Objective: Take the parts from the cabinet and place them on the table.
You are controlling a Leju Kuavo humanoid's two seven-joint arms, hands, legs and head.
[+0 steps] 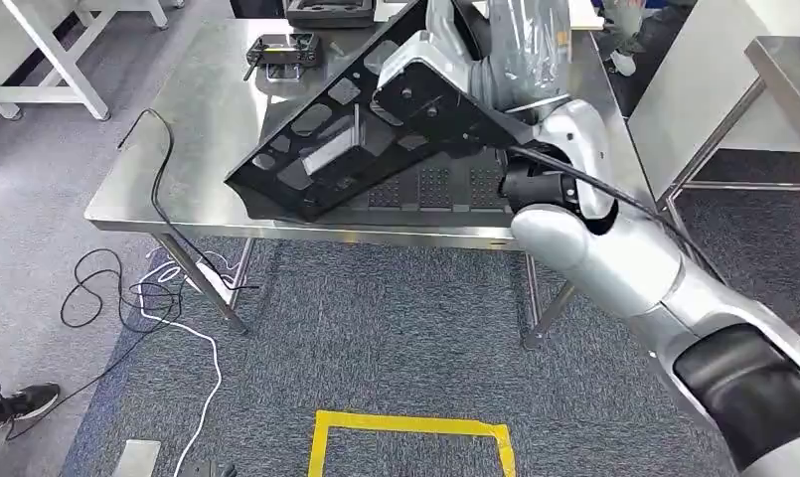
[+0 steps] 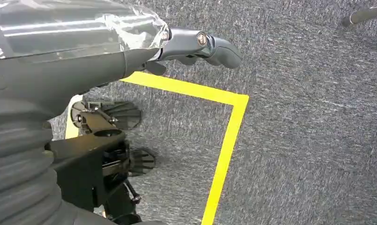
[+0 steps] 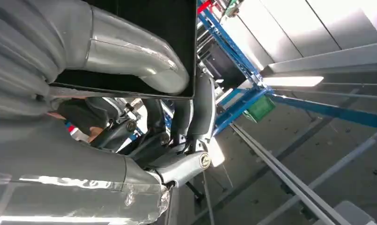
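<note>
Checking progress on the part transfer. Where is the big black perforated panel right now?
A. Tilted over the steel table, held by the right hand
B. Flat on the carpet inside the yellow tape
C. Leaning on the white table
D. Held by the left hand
A: the black panel slants above the steel table, gripped by the right hand.

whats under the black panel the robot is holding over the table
Under the tilted black panel lies another flat black perforated part on the steel table. The panel covers that part's left portion.
</note>
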